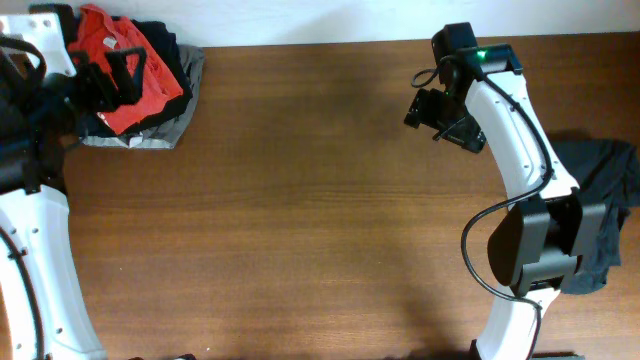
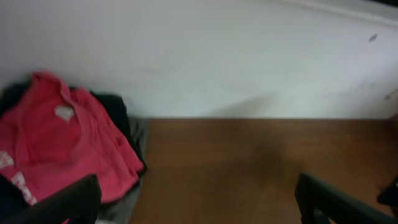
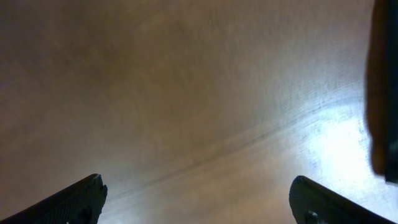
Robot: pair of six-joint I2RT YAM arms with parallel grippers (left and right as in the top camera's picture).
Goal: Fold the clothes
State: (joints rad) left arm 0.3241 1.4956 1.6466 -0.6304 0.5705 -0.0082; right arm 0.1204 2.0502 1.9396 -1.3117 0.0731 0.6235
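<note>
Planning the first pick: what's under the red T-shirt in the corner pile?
Under the red T-shirt, a black garment shows past its edge and a grey garment pokes out at the bottom. Anything else beneath it is covered.

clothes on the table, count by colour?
Red-orange T-shirt: 1
Black garment, same pile: 1
Grey garment, under that pile: 1
Dark garment at the right edge: 1
Total: 4 visible; the pile may hide more.
</note>
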